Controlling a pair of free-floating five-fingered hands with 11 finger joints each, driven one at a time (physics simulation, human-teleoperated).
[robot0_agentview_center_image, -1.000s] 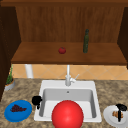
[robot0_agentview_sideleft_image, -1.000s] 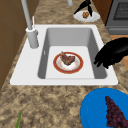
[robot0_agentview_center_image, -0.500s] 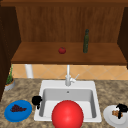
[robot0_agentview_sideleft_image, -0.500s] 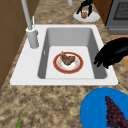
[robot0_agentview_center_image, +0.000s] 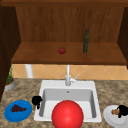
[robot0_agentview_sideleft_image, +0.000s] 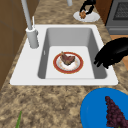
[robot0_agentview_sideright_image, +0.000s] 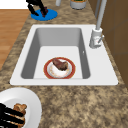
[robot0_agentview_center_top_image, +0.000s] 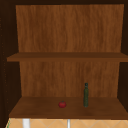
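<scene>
While the right hand (robot0_agentview_center_image: 123, 110) is curling its fingers (robot0_agentview_sideright_image: 10, 115) around the brown piece of food (robot0_agentview_sideright_image: 19, 110) on the white plate (robot0_agentview_center_image: 110, 119), which is sitting on the counter (robot0_agentview_sideright_image: 80, 105) to the right of the sink (robot0_agentview_center_image: 45, 86), the grip is looking shallow to me, so the food could be slipping out or crumbling if the squeeze is too hard. The left hand (robot0_agentview_sideleft_image: 112, 52) is hanging with bent fingers, holding nothing, over the sink's left rim beside the blue plate (robot0_agentview_center_image: 17, 117) of grapes (robot0_agentview_center_image: 17, 108), and I think it could be bumping that plate.
</scene>
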